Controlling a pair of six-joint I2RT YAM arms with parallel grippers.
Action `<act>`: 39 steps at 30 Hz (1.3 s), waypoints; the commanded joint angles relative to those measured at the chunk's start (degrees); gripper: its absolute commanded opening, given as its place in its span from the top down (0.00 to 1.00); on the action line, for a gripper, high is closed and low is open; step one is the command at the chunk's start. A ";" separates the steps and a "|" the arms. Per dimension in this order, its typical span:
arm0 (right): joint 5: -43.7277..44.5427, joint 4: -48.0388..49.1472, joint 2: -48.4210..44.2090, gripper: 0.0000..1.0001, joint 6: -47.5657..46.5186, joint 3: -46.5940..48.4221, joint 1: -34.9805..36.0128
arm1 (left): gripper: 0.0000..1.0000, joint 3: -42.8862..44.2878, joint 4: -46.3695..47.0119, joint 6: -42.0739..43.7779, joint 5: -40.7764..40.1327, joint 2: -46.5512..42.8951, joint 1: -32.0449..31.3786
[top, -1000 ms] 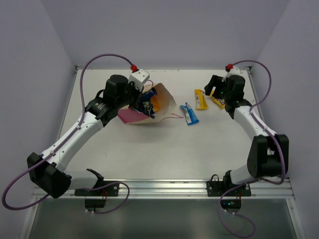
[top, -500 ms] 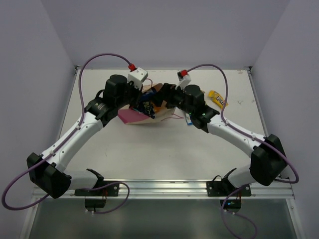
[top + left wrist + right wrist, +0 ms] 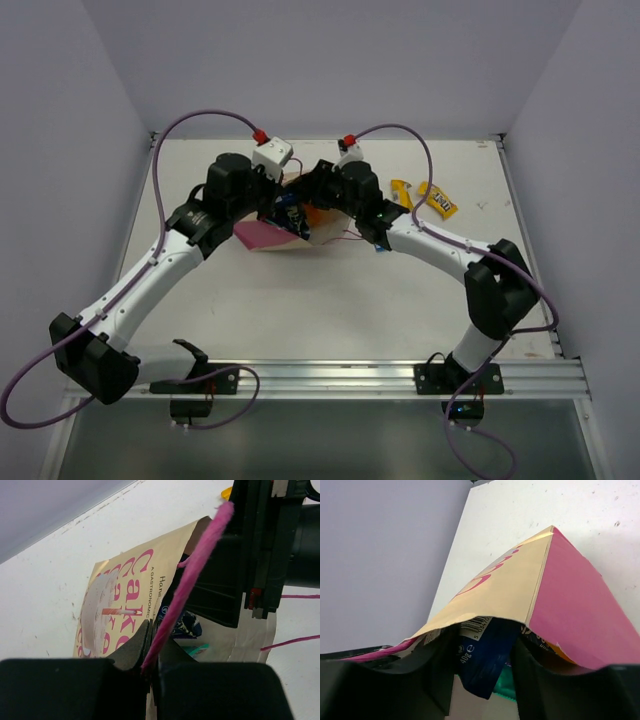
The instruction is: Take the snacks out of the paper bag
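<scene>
The paper bag lies on its side, mouth toward the right. In the left wrist view the bag shows pink lettering. My left gripper is shut on the bag's pink string handle and holds the mouth's edge up. My right gripper is open at the mouth. Its fingers straddle a dark blue snack sticking out under the bag's edge. A teal-green snack and an orange one lie behind it. Two yellow snacks lie on the table.
A blue wrapper peeks out under the right arm. The right gripper's body sits close against the left gripper at the bag mouth. A loose pink string trails right of the bag. White walls stand behind.
My right arm has swung from the far right of the table over to the bag mouth and put its open fingers around the blue snack. The left gripper has kept holding the handle.
</scene>
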 commanded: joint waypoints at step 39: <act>-27.55 4.39 8.26 0.68 -10.27 12.13 -28.34 | 1.00 0.32 -1.99 2.44 -2.03 -3.50 0.64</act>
